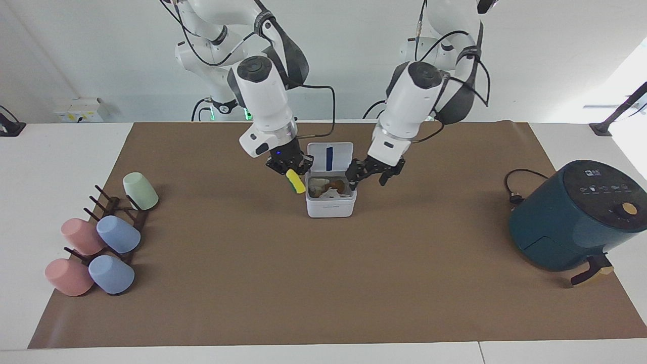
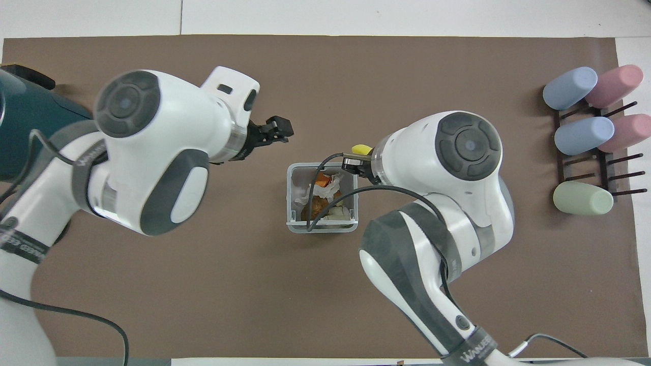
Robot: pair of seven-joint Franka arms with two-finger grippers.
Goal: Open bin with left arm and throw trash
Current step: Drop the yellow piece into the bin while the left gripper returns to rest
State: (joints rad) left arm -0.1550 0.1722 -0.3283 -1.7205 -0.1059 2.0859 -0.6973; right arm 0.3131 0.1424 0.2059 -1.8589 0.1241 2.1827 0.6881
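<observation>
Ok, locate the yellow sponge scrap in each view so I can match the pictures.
Facing view: yellow notched sponge scrap hangs from the right pincer, beside the small white plastic bin.
Overhead view: its tip peeks out by the bin's rim.
Shared landmark: the bin.

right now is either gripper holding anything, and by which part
The right gripper pinches the upper end of the yellow sponge piece beside the open bin. The left gripper is open and empty.

We see both arms' bases cut off by the picture edges. In the overhead view the air fryer is partly behind the left arm, and the right arm's cable crosses the bin.
</observation>
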